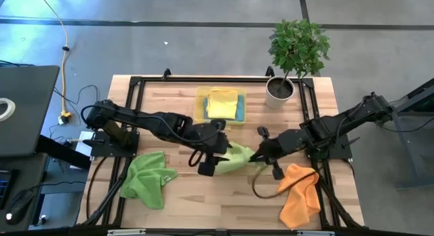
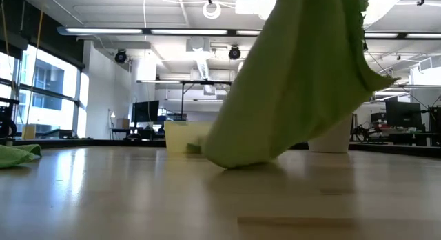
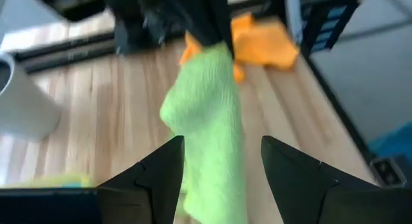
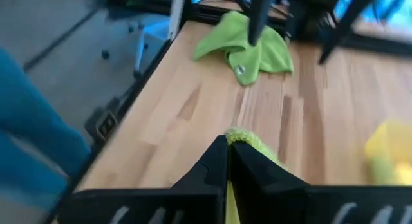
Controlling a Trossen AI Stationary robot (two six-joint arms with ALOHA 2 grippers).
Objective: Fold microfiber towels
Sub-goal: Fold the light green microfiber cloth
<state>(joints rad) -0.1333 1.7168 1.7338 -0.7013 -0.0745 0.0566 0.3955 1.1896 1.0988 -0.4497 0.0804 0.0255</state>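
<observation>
A green towel (image 1: 237,158) hangs at the table's middle between my two grippers, and its lower end (image 2: 241,157) rests on the wood. My right gripper (image 1: 256,154) is shut on its upper end. My left gripper (image 3: 222,141) is open, with one finger on each side of the hanging cloth (image 3: 209,114). A second green towel (image 1: 146,178) lies crumpled at the near left. An orange towel (image 1: 298,192) lies at the near right. A yellow towel (image 1: 222,102) sits on a blue one (image 1: 240,112) in the yellow tray (image 1: 201,107) at the far middle. My right gripper pinches the green towel's upper end (image 3: 215,53) between its two shut fingers (image 4: 219,166), coming from the table's right and slanting down. One layer or several, I cannot tell. The cloth hangs slack below the fingers, its lower end on the table. My left gripper: I cannot tell whether its fingers touch the cloth.
A potted plant in a white pot (image 1: 279,90) stands at the far right corner. A black frame (image 1: 135,80) runs round the tabletop. Bare wood shows at the near middle (image 1: 224,202).
</observation>
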